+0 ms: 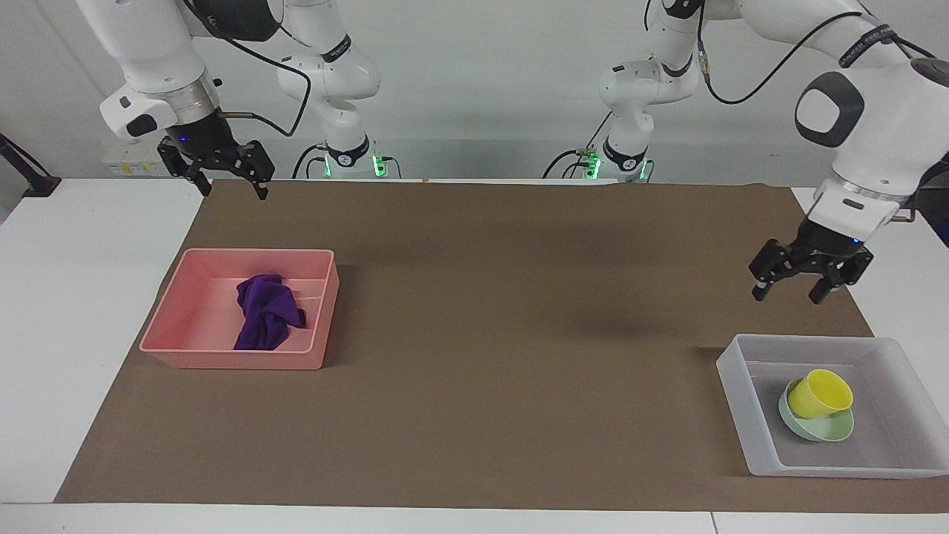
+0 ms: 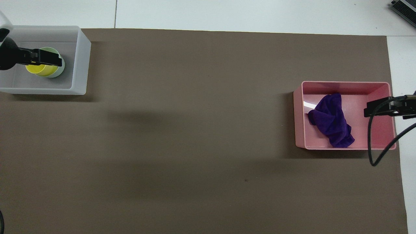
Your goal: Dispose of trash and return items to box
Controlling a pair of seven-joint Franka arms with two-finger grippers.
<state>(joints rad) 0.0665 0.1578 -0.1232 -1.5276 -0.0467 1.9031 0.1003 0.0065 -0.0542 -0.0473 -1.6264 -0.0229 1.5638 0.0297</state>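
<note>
Both pincers apart, empty | left pincer [image 1: 787, 285] above mat | right pincer [image 1: 231, 182] waits

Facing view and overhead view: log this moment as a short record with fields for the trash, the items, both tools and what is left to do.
trash: purple cloth lying in the pink tray, toward the right arm's end of the table
items: yellow cup tilted in the green bowl, both inside the clear box
left tool: open, empty, raised over the mat beside the box
right tool: open, empty, raised over the pink tray, arm waiting
left to do: nothing visible; cloth, cup and bowl are all put away
</note>
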